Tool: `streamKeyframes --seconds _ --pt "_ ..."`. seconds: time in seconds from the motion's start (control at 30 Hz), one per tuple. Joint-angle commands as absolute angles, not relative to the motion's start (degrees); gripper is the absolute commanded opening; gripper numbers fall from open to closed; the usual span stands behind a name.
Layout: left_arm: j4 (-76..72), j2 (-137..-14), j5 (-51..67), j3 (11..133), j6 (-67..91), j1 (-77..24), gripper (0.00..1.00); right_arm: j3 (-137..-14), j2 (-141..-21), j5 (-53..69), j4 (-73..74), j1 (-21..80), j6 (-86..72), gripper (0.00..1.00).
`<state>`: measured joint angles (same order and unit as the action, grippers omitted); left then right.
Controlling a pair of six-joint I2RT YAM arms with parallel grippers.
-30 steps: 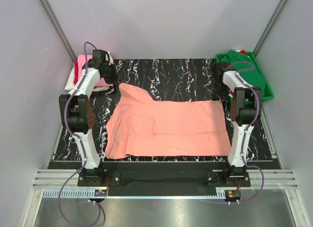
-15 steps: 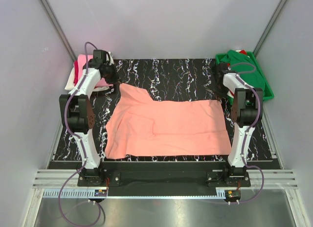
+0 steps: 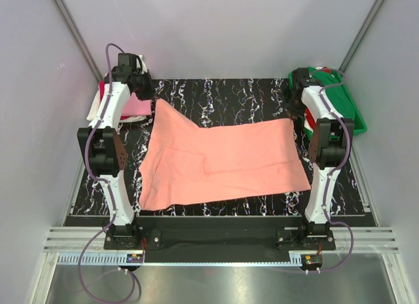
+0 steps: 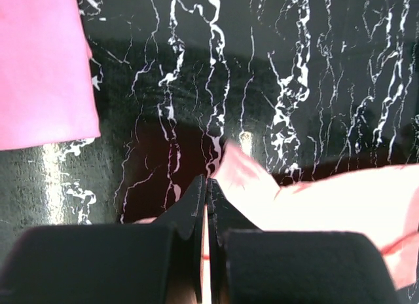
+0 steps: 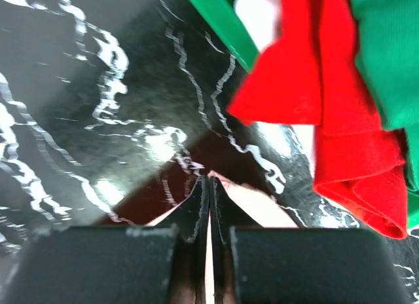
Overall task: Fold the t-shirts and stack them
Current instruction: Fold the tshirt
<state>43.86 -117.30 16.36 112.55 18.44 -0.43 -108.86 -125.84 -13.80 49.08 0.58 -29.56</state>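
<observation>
A salmon-peach t-shirt lies spread across the black marbled table, its far edge raised off the surface. My left gripper is shut on its far left corner. My right gripper is shut on its far right corner. In both wrist views the jaws stand pressed together with peach cloth between them. A bright pink t-shirt sits folded at the far left, also seen in the left wrist view. Red, white and dark green t-shirts lie heaped at the far right.
A green plastic tray at the table's far right corner holds the heaped shirts; its rim shows close to my right gripper. Grey walls close in the back and sides. A metal rail runs along the near edge behind the arm bases.
The right gripper has shut on the shirt's far right corner. Both grippers have lifted and moved toward the back, raising the far edge; the near edge slid back a little.
</observation>
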Motion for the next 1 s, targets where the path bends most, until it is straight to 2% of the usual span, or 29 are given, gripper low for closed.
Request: streamKeyframes --seconds 0.0,0.3,0.43,0.77,0.97 --pt "45.26 -118.13 17.49 115.66 18.02 -0.09 0.00 -110.48 -123.75 -10.99 50.89 0.35 -29.53 0.00" --pt "47.98 -113.12 19.51 113.12 15.82 -0.97 0.00 -100.82 -114.97 -9.84 48.17 0.35 -29.88 0.00" --pt "48.52 -106.55 18.55 107.94 14.85 -2.02 0.00 -96.86 -110.66 -9.67 47.46 0.35 -30.23 0.00" --pt "44.65 -86.85 16.09 81.76 15.21 -3.60 0.00 -81.32 -98.19 -12.30 44.92 -2.19 -31.29 0.00" --pt "44.21 -74.81 14.16 67.87 16.52 -3.87 0.00 -74.02 -95.10 -11.52 42.54 -4.92 -30.50 0.00"
